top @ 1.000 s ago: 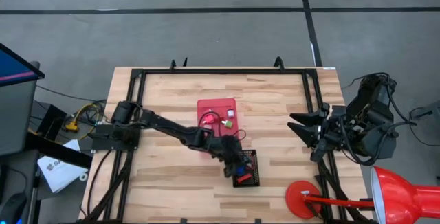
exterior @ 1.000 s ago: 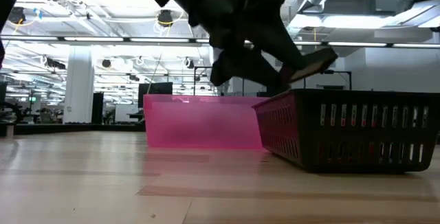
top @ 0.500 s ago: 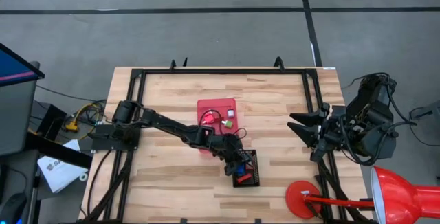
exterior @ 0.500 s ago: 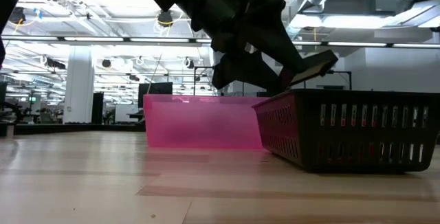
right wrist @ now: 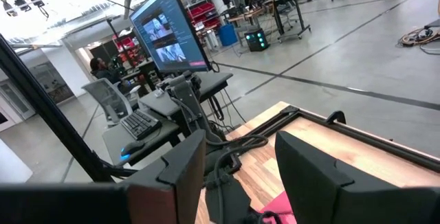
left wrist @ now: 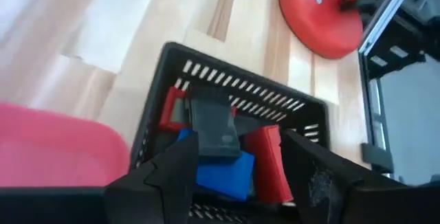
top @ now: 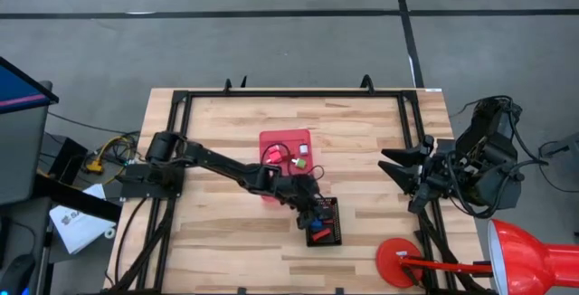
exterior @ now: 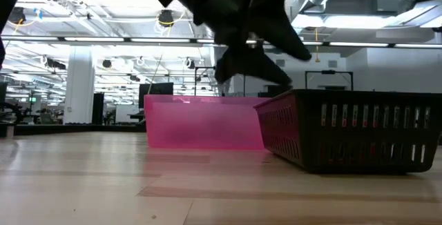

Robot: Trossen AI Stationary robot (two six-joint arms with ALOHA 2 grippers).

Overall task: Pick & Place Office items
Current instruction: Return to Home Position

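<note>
Items [left wrist: 218,128] binned; low view hides them.

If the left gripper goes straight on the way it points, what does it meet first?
Probably the black piece on top in the black bin; the left gripper, open, points at it. Depth unclear.

The table [top: 226,123] is light wood with pale and brown stripes. The tray [top: 276,139] is pink-red. It holds a green piece [top: 299,162] and a white piece [top: 304,150]. The bin [left wrist: 234,86] is black with rows of slits. Inside are a blue block [left wrist: 225,174], a red block [left wrist: 265,161] and a dark grey block [left wrist: 214,124]. The lamp foot [left wrist: 320,14] is red.
</note>
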